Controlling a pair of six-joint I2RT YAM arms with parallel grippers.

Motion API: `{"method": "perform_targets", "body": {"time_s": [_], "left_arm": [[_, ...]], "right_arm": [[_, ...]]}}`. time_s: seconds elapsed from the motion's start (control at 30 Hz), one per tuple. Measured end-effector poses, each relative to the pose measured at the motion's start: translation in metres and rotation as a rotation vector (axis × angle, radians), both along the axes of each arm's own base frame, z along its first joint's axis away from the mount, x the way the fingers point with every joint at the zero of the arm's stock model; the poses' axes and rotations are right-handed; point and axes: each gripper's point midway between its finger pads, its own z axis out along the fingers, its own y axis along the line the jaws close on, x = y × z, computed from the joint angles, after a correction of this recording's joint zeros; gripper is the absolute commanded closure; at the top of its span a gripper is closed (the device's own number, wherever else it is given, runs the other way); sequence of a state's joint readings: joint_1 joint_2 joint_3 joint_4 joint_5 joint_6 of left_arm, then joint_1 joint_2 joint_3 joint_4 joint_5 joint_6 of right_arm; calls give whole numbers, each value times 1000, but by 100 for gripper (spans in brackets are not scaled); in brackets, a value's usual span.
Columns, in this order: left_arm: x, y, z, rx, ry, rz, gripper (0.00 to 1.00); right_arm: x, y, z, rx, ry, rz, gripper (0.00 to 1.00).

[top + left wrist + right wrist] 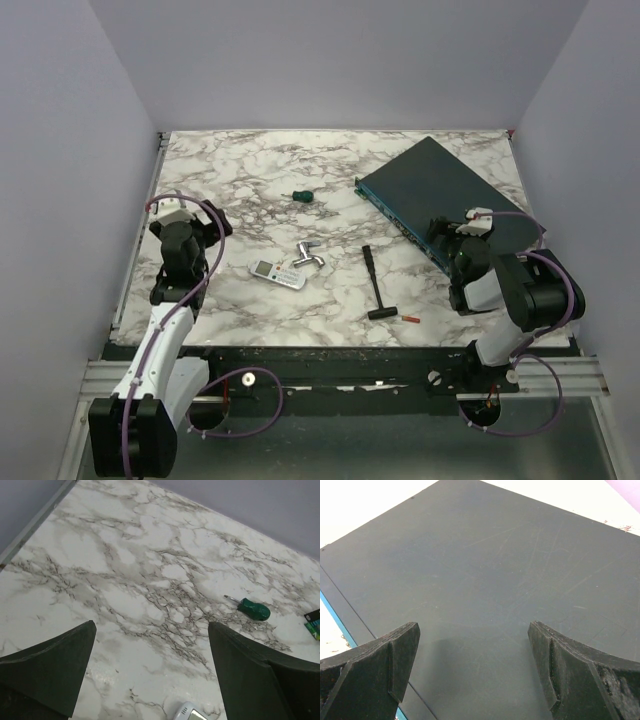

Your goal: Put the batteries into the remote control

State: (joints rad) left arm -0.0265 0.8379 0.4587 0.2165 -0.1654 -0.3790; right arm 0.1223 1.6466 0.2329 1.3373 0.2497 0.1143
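The white remote control (277, 273) lies flat left of the table's middle; its top corner shows at the bottom edge of the left wrist view (190, 712). One orange-red battery (408, 318) lies near the front edge, right of centre. My left gripper (212, 228) (152, 630) hangs open over bare marble, left of the remote and behind it, holding nothing. My right gripper (445, 235) (474, 630) stands open above the dark teal box (495, 570), empty too. The battery shows in neither wrist view.
A silver bent metal piece (308, 256) lies right beside the remote. A green-handled screwdriver (302, 196) (254, 609) sits farther back. A black T-shaped tool (376, 285) lies beside the battery. The teal box (440, 195) fills the back right.
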Motion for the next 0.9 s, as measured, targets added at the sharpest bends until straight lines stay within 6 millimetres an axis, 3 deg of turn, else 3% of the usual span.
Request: {"method": "perform_targets", "body": {"time_s": [0.33,0.47,0.6,0.67,0.73,0.9], "left_arm": [[-20,15,-25,-218,161,163,2],[-28,21,-10,-256,153,188,1],[-36,17,9,-285,151,179,1],[-39,14,15,-289,178,169,1],[-41,11,21,-291,200,156,1],[-56,6,21,-279,248,129,2]], "right_arm": [[-2,0,8,-1,-5,1,0],[-2,1,51,14,-73,6,0],[7,23,108,92,-171,101,0],[16,46,123,98,-160,177,0],[19,85,127,97,-121,289,0],[-6,194,108,120,46,574,0]]}}
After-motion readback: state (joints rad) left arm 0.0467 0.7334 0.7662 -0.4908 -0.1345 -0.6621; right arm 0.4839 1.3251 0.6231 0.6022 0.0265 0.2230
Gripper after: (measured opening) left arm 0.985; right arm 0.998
